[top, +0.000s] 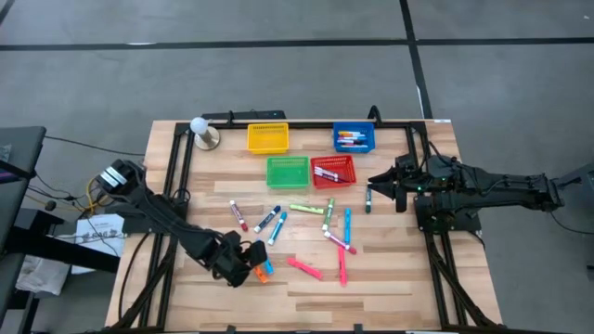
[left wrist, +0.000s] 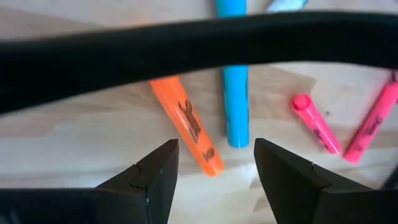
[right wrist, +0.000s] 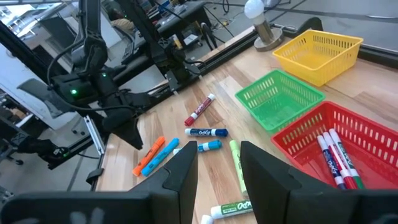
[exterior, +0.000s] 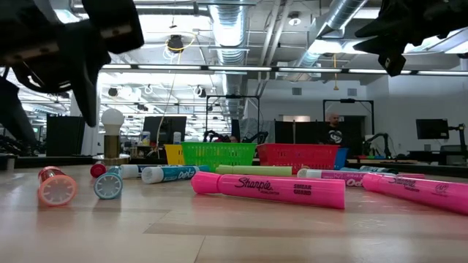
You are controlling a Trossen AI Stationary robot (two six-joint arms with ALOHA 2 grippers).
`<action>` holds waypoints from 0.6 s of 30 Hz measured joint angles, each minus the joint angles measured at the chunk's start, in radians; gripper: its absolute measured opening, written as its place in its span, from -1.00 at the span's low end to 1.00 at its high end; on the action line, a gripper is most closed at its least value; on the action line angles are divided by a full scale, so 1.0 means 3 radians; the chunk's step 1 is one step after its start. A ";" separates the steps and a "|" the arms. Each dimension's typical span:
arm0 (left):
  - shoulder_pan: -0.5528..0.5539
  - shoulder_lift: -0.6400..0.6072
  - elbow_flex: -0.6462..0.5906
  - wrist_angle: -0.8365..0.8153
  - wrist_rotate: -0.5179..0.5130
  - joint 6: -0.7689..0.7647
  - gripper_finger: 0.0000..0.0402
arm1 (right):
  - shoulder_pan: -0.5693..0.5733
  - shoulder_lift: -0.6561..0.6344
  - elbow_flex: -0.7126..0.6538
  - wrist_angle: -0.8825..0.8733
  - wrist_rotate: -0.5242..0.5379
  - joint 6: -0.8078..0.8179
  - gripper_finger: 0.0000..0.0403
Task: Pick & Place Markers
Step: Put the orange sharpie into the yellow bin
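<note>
Several markers lie flat and scattered on the wooden table. My left gripper stands open just above the near-left part, pointing steeply down, its fingers on either side of the near ends of an orange marker and a light-blue marker that lie side by side; it touches neither. In the high view this gripper is beside the orange marker. My right gripper waits open and raised at the table's right, with nothing between its fingers.
At the far side stand a yellow basket, a blue basket holding markers, a green basket and a red basket holding markers. A white ball on a stand is at the far left. Pink markers lie near the left gripper.
</note>
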 joint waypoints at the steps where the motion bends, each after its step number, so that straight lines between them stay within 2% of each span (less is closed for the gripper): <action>1: 0.0024 0.0016 0.0000 -0.0006 0.0001 0.0001 0.04 | 0.0001 0.0000 0.0000 0.0000 0.0000 0.0000 -0.45; 7: 0.0070 0.0122 -0.0001 -0.0096 0.0250 -0.0005 0.04 | 0.0000 0.0000 0.0001 0.0000 -0.0001 0.0000 -0.45; 14: 0.0091 0.0243 -0.0001 -0.0110 0.0266 -0.0016 0.04 | 0.0001 0.0001 0.0001 0.0001 -0.0001 0.0000 -0.45; 18: 0.0093 0.0351 -0.0001 -0.0159 0.0427 -0.0078 0.04 | 0.0000 0.0001 0.0001 0.0001 -0.0001 0.0000 -0.45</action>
